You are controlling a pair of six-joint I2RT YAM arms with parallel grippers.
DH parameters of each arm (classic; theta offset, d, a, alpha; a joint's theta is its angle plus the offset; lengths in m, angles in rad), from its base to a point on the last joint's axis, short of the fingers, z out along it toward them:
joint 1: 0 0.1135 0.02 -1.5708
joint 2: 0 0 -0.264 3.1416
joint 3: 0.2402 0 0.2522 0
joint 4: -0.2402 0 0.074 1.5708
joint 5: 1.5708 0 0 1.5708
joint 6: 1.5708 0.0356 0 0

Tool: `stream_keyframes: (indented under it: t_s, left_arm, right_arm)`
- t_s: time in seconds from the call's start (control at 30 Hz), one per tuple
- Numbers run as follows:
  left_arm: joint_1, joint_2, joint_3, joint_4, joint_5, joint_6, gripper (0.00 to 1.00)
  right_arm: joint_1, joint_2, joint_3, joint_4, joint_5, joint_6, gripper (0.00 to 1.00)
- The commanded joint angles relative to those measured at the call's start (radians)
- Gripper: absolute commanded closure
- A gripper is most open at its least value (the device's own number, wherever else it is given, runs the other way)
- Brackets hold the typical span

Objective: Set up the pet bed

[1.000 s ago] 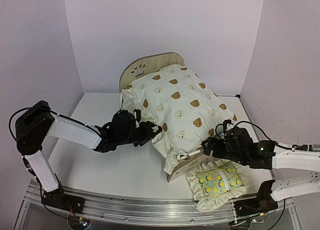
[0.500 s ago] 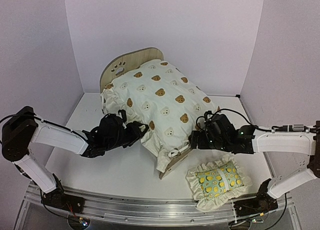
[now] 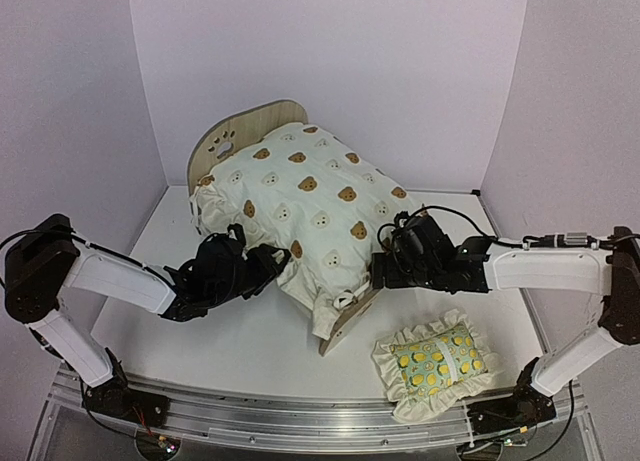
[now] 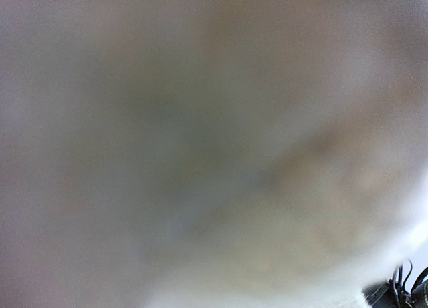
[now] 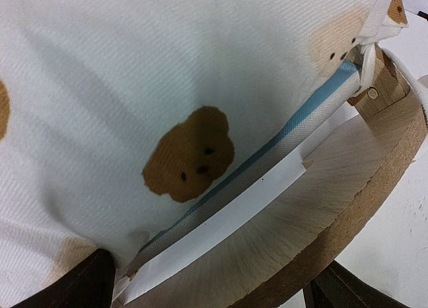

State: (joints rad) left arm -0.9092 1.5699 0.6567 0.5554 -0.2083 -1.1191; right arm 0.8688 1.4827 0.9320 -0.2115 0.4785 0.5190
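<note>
The pet bed (image 3: pixel 245 126) stands askew mid-table, paw-print headboard at the back left, its wooden foot end (image 3: pixel 350 326) toward me. A cream bear-print cushion (image 3: pixel 310 201) covers it. My left gripper (image 3: pixel 272 264) is pressed into the bed's left side under the cushion's edge; its wrist view is a blur and its jaws are hidden. My right gripper (image 3: pixel 382 273) is at the bed's right side. In the right wrist view its dark fingers (image 5: pixel 87 281) stand wide apart, open, around the wooden rail (image 5: pixel 334 201), with the blue-striped base (image 5: pixel 294 131) and the cushion (image 5: pixel 167 74) above it.
A small green lemon-print ruffled pillow (image 3: pixel 435 361) lies on the table near the front right, just in front of the right arm. White walls close in the table at the back and on both sides.
The bed with its cushion has slid and turned to the left. Both grippers moved left with it. The pillow has stayed where it was.
</note>
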Motion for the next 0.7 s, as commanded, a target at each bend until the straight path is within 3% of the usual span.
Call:
stream_keyframes:
  t_s: [0.0,0.67]
  left_arm:
    - [-0.057,0.026,0.034,0.037,0.049,0.514,1.00]
    - [-0.056,0.159,0.023,0.079,0.036,0.483,1.00]
  right_arm:
    - [0.015,0.061,0.061,0.110,-0.020,-0.118,0.03]
    - [0.006,0.106,0.115,0.115,-0.043,-0.151,0.03]
